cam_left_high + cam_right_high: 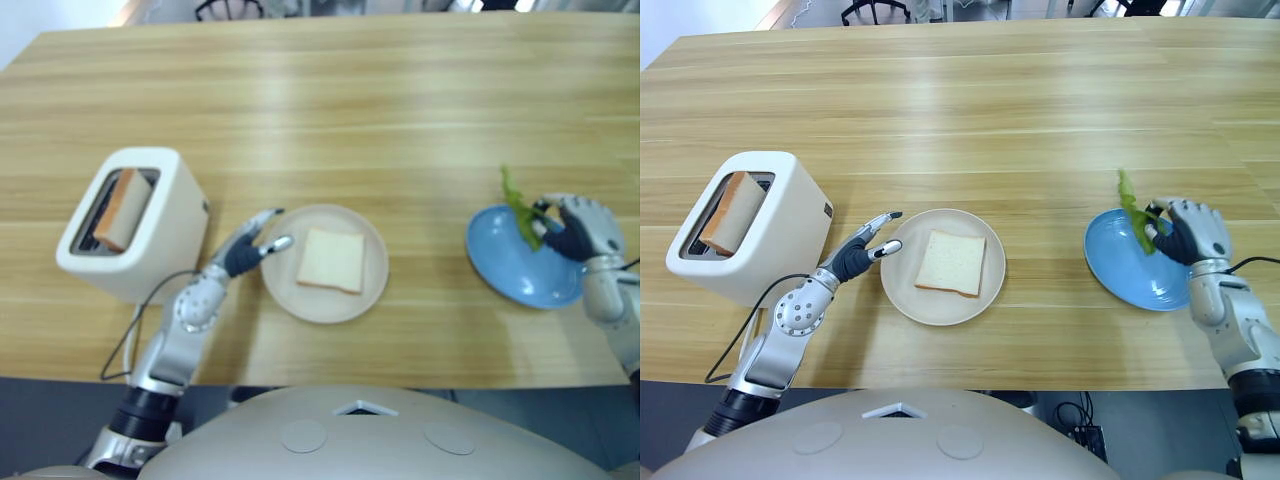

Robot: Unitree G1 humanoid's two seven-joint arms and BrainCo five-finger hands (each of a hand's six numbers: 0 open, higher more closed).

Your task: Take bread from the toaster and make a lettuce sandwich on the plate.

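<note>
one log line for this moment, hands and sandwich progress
left hand: open, beside plate | right hand: grasping lettuce at blue plate | bread slice: on plate | second slice: in toaster

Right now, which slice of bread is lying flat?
The slice on the beige plate; the other slice stands on edge in the toaster.

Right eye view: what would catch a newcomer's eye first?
The right hand holds a lettuce leaf over the blue plate at the right. At centre a bread slice lies on the beige plate, the open left hand beside it. A second slice stands in the toaster at left.
</note>
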